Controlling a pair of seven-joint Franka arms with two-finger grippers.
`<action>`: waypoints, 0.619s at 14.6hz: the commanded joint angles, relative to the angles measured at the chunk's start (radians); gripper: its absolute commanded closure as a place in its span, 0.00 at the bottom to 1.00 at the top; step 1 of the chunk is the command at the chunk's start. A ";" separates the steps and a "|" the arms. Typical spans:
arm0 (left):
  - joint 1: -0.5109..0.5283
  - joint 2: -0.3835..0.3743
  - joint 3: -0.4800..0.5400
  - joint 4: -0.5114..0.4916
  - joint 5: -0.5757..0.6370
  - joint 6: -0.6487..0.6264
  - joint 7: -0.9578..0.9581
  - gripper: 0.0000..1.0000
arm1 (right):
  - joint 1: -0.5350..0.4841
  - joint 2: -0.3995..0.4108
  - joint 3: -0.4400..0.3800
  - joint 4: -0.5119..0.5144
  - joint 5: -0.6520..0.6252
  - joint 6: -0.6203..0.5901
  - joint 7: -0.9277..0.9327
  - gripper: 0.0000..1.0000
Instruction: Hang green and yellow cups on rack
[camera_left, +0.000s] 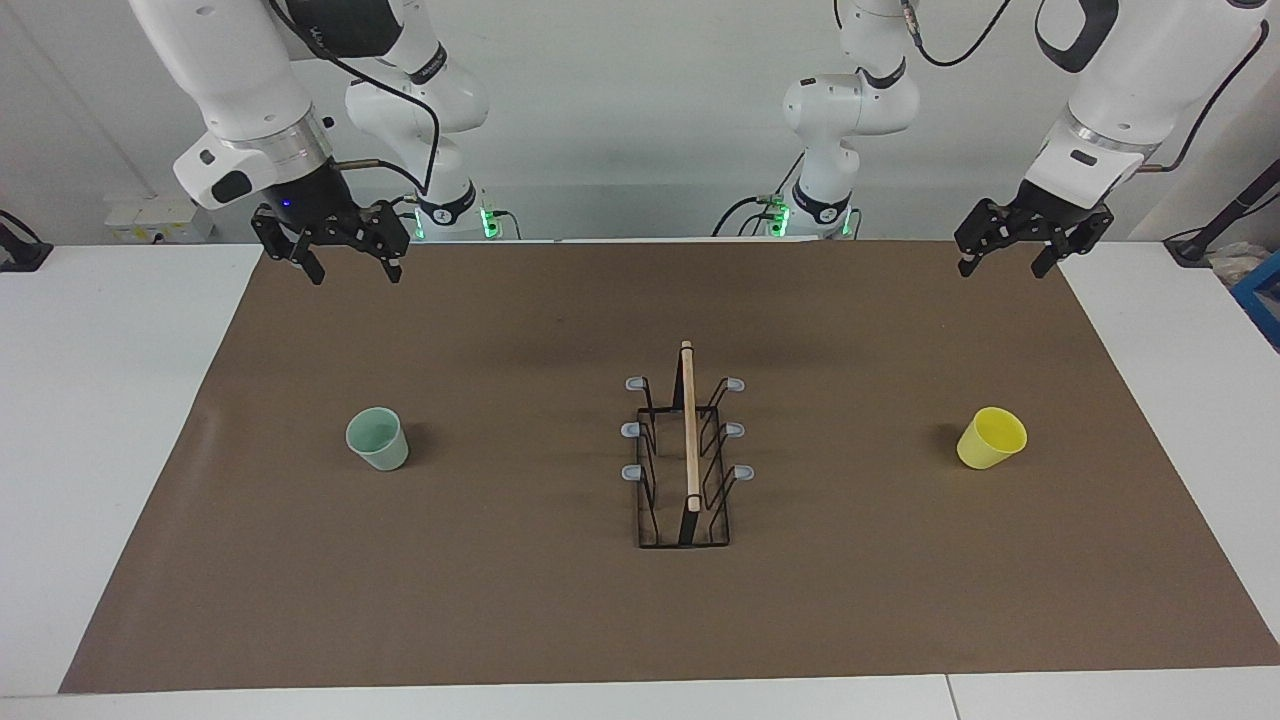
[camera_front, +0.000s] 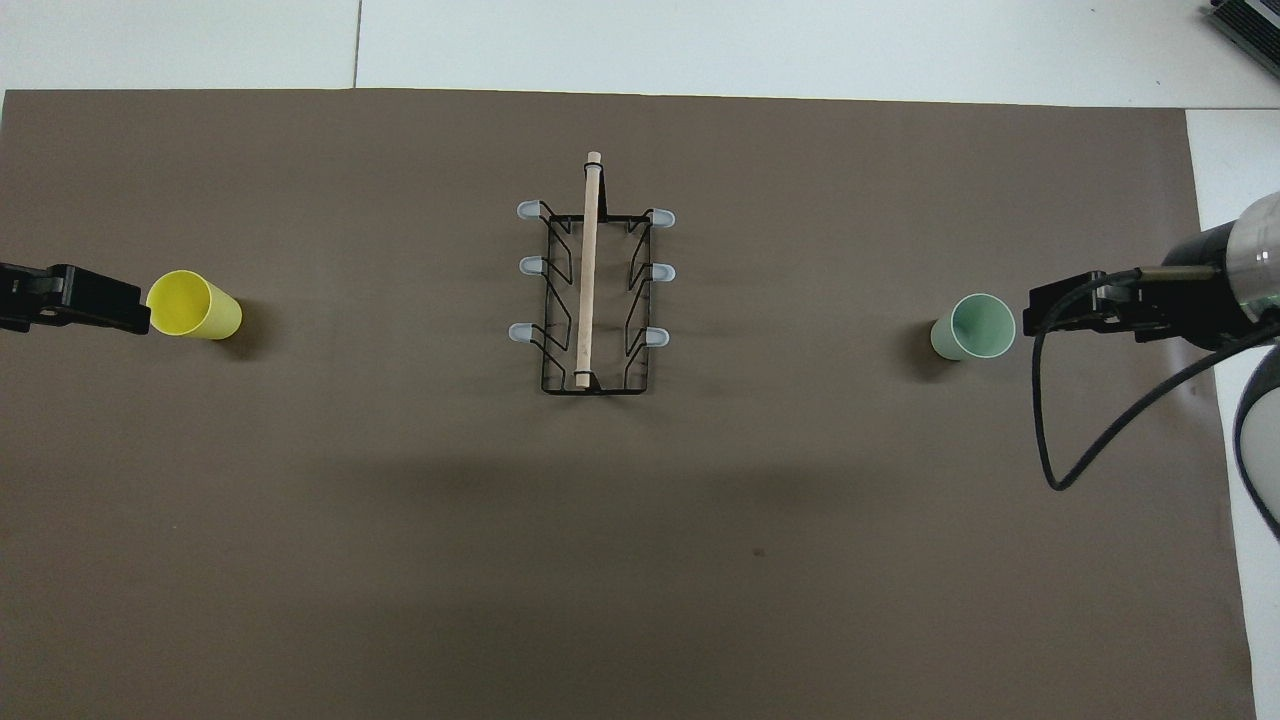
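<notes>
The pale green cup (camera_left: 378, 438) stands upright on the brown mat toward the right arm's end; it also shows in the overhead view (camera_front: 973, 327). The yellow cup (camera_left: 991, 438) (camera_front: 193, 305) stands upright toward the left arm's end. The black wire rack (camera_left: 686, 450) (camera_front: 592, 290), with its wooden top bar and grey-tipped prongs, stands between them at mid-mat, with nothing on its prongs. My right gripper (camera_left: 354, 268) (camera_front: 1050, 308) is open and empty, raised over the mat's edge by the robots. My left gripper (camera_left: 1008, 262) (camera_front: 120, 305) is open and empty, raised likewise. Neither touches a cup.
The brown mat (camera_left: 520, 600) covers most of the white table (camera_left: 90, 400). A black cable (camera_front: 1100, 440) loops down from the right arm. A blue box (camera_left: 1262, 295) sits at the table's edge at the left arm's end.
</notes>
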 joint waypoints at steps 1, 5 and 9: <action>0.002 -0.030 0.004 -0.037 -0.010 0.014 0.006 0.00 | 0.006 0.000 -0.008 -0.002 -0.012 0.004 -0.015 0.00; -0.007 -0.030 0.004 -0.035 -0.008 0.014 0.009 0.00 | 0.006 0.000 -0.008 -0.004 -0.012 0.004 -0.015 0.00; -0.013 -0.031 0.003 -0.037 -0.006 0.000 0.008 0.00 | 0.006 0.002 -0.008 -0.002 -0.014 0.004 -0.015 0.00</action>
